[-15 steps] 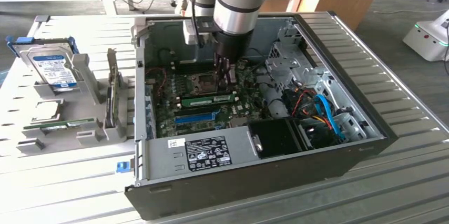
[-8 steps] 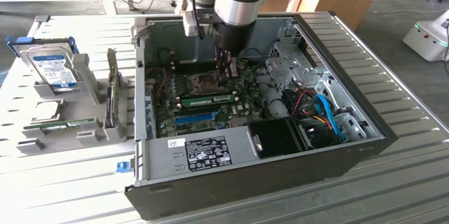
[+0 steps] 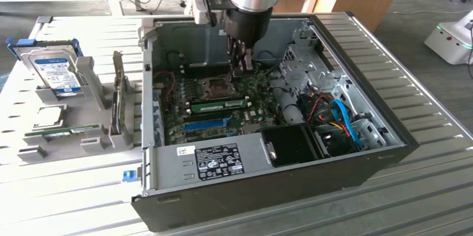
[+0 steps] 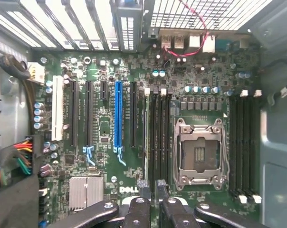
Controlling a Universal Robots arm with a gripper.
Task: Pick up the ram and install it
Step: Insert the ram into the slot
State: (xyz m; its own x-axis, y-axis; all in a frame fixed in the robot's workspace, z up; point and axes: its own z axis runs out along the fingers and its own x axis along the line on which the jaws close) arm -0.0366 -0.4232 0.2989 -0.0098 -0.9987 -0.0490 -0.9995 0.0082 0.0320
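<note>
The ram (image 3: 221, 104), a thin green stick, sits edge-up in a memory slot on the motherboard (image 3: 255, 89), just beside the CPU socket (image 3: 218, 87). From the wrist view the ram (image 4: 146, 137) appears as a narrow pale edge in the leftmost of the black slots, next to the socket (image 4: 199, 154). My gripper (image 3: 242, 65) hangs inside the open case a little above the board, clear of the stick. Its fingertips (image 4: 143, 187) stand a small gap apart over one end of the slots, and nothing is between them; the gripper (image 4: 152, 187) is open.
The black PC case (image 3: 384, 153) lies open on a slatted metal table. A bright-blue slot (image 4: 118, 114) runs beside the memory slots. On the exterior view's left, a grey rack holds a hard drive (image 3: 57, 70) and another green stick (image 3: 63, 132). Cables (image 3: 340, 117) crowd the case's right side.
</note>
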